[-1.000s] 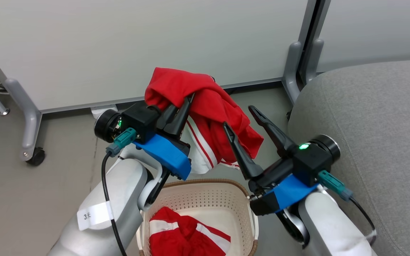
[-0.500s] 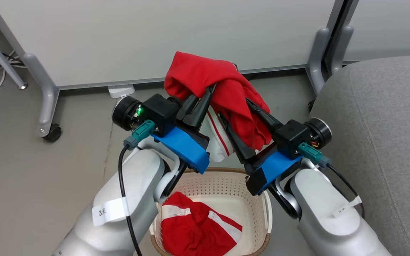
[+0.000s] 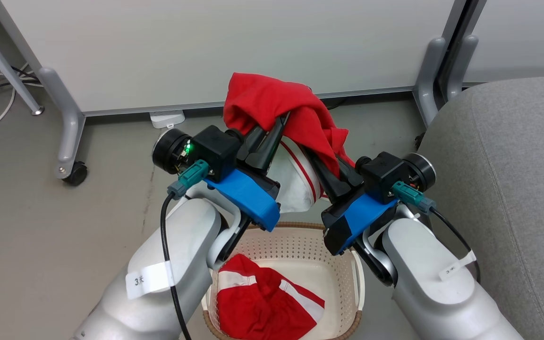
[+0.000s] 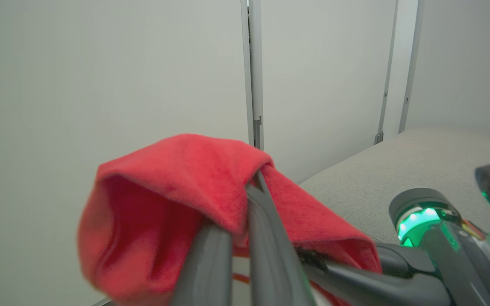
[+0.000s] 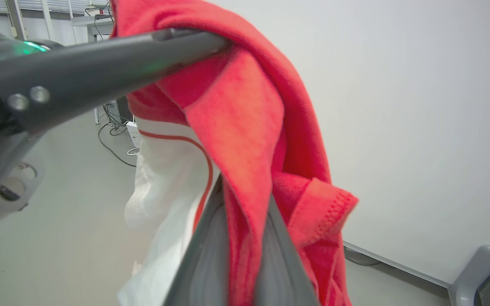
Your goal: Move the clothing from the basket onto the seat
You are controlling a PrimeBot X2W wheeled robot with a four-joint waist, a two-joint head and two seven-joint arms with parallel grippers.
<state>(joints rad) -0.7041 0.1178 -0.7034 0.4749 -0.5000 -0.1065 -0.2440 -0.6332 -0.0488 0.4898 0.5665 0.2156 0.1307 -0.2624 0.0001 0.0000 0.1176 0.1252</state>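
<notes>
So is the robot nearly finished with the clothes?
Not nearly. Lifted out: one red garment, held above the basket by the left pincer and right pincer, both shut on it. Left to do: put it on the grey seat, then fetch the second red garment lying in the basket.

Right end effector [image 3: 321,165] has seemingly closed on the clothing [image 3: 272,101].
</notes>
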